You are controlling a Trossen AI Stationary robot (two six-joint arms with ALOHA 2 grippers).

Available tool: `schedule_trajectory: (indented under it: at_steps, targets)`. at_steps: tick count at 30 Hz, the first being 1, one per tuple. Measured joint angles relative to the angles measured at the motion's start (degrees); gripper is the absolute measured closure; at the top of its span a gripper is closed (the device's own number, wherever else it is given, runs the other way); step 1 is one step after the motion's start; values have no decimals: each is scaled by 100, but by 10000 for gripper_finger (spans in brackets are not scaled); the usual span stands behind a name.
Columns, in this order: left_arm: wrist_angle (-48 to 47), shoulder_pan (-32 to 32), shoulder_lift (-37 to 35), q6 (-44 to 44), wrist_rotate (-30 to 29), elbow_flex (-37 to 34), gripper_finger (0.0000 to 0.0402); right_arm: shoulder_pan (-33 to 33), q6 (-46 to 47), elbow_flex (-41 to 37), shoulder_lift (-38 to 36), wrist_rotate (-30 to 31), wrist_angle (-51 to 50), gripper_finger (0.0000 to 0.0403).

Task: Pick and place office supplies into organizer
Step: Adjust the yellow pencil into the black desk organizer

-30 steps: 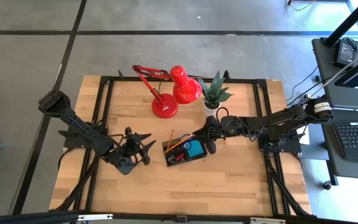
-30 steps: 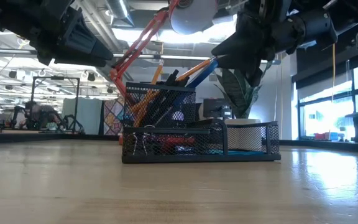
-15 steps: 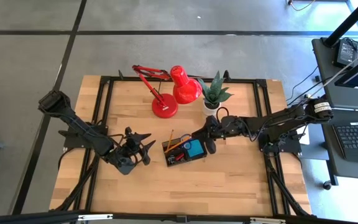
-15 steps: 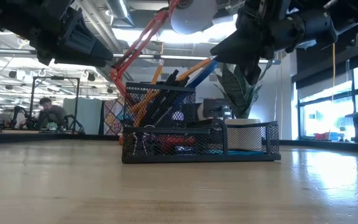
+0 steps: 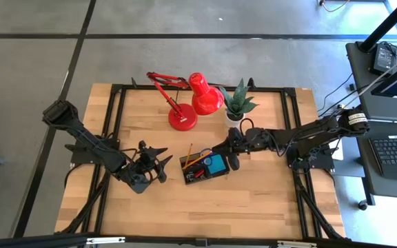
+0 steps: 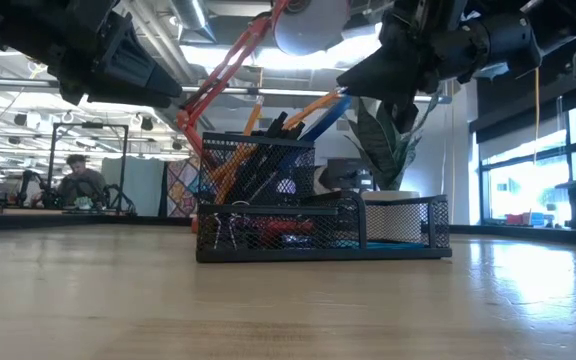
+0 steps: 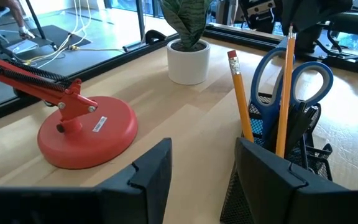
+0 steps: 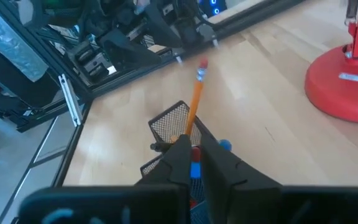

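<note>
Black wire-mesh organizer (image 6: 318,225) (boxy, low) holds slim wooden pencils (image 7: 240,96).

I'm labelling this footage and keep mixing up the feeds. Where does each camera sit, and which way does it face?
High view: overhead, straight down; both arms flank the organizer.
Low view: at tabletop height, level across to the organizer; arms enter from above.
Left wrist view: past the left gripper, open, toward the red lamp base, plant pot and scissors.
Right wrist view: down past the right gripper onto a pencil.
Shared: the organizer appears in all four.
</note>
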Motion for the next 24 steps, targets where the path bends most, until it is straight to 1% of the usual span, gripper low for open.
schedule_trajectory:
  at_steps: [2, 5, 7, 11, 13, 18, 24]
  targets:
    - [-2, 2, 0, 2, 2, 0, 233, 0, -146, 88, 1, -73, -16, 380]
    - [-11, 0, 0, 2, 9, 0, 233, 0, -467, 316, 0, -506, -78, 380]
    - [-38, 0, 0, 1, 13, 0, 233, 0, -633, 554, 0, -693, -480, 380]
    - [-52, 0, 0, 2, 24, 0, 233, 0, -972, 1166, -1, -734, -1758, 380]
    - [-57, 0, 0, 0, 50, 0, 233, 0, -1091, 1429, 29, -741, -2226, 380]
    - [-138, 0, 0, -1, 54, 0, 233, 34, -1426, 1953, 208, -754, -2735, 380]
    - [-145, 0, 0, -1, 54, 0, 233, 59, -1672, 2284, 542, -752, -3030, 381]
